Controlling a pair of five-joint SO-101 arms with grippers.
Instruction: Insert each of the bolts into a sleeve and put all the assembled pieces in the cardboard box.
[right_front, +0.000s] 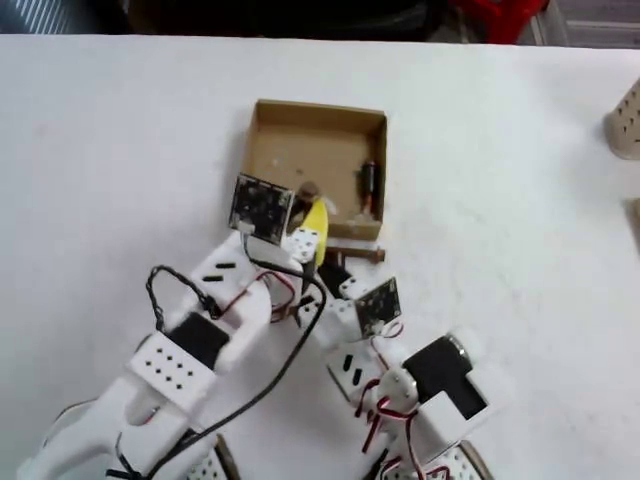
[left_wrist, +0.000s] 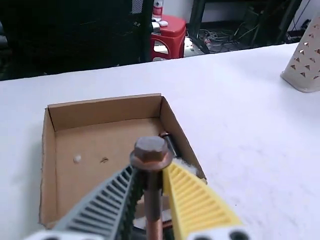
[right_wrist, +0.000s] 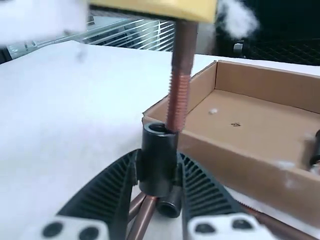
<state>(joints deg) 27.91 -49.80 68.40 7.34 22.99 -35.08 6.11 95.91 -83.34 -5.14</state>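
Note:
My left gripper (left_wrist: 150, 172) is shut on a copper bolt (left_wrist: 151, 151) and holds it upright, head up, by the near edge of the cardboard box (left_wrist: 100, 150). My right gripper (right_wrist: 159, 165) is shut on a black sleeve (right_wrist: 159, 150) that stands upright just outside the box (right_wrist: 250, 125). The bolt's threaded end (right_wrist: 177, 100) sits at the sleeve's mouth, off to one side at its rim, not yet in it. One dark assembled piece (right_front: 368, 188) lies in the box (right_front: 320, 150) by its right wall. In the high view both grippers (right_front: 312, 228) (right_front: 335, 285) meet at the box's front edge.
Another copper bolt (right_front: 355, 253) lies on the table before the box. A second sleeve (right_wrist: 169, 206) and copper shafts (right_wrist: 142, 215) lie under my right gripper. A white perforated holder (right_front: 625, 120) stands at the right edge of the table.

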